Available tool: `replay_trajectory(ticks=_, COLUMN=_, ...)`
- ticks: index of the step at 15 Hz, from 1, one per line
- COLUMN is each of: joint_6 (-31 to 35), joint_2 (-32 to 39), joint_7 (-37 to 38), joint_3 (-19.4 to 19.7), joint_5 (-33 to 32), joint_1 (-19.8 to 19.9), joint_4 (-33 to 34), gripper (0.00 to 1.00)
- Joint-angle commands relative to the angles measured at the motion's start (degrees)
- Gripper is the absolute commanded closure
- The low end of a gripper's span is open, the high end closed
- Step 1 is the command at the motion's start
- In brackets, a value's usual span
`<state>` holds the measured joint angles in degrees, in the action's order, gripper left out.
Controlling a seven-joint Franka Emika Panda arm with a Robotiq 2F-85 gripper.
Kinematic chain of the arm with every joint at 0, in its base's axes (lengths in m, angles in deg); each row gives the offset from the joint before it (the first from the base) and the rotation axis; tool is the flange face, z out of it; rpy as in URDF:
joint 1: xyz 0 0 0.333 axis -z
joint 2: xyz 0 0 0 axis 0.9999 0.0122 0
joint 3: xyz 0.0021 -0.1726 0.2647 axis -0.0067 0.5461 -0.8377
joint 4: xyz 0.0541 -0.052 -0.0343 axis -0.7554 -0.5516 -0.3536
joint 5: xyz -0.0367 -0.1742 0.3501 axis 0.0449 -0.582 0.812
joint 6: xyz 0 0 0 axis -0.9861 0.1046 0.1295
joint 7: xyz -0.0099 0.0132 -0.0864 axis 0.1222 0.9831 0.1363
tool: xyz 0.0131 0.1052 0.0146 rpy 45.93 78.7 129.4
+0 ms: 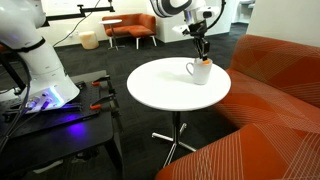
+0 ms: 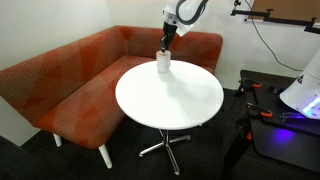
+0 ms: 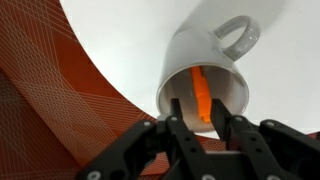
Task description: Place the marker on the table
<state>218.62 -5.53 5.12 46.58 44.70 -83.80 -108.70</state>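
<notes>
The white mug stands on the round white table, near its far edge by the sofa; it shows in both exterior views. The orange marker stands inside the mug, leaning on its wall. My gripper reaches down into the mug's mouth, and its two black fingers are part open on either side of the marker's upper end. In both exterior views the gripper hangs straight above the mug. The table top bears only the mug.
An orange sofa wraps round the table's far side, close to the mug. A dark bench with tools and a robot base stands on the opposite side. Orange chairs stand far back.
</notes>
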Motion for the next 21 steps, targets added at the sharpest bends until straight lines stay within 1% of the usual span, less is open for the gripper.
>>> replay_trajectory(ticks=1, joint_6=-3.69, joint_2=1.86, joint_7=-2.28, joint_3=-0.77, joint_5=1.77, joint_1=0.4, joint_4=3.91, gripper=0.63)
replay_trajectory(ticks=8, joint_6=-7.4, joint_2=4.96, joint_7=-2.44, joint_3=-1.52, joint_5=2.1, joint_1=0.56, joint_4=8.36, gripper=0.63)
replay_trajectory(ticks=15, joint_6=-9.7, joint_2=7.65, joint_7=-2.61, joint_3=-2.07, joint_5=2.65, joint_1=0.78, joint_4=11.75, gripper=0.64)
replay_trajectory(ticks=19, joint_6=-9.82, joint_2=8.52, joint_7=-2.67, joint_3=-2.11, joint_5=3.23, joint_1=0.92, joint_4=12.44, gripper=0.68)
replay_trajectory(ticks=21, joint_6=-9.82, joint_2=8.88, joint_7=-2.61, joint_3=-2.05, joint_5=3.38, joint_1=0.93, joint_4=12.67, gripper=0.71)
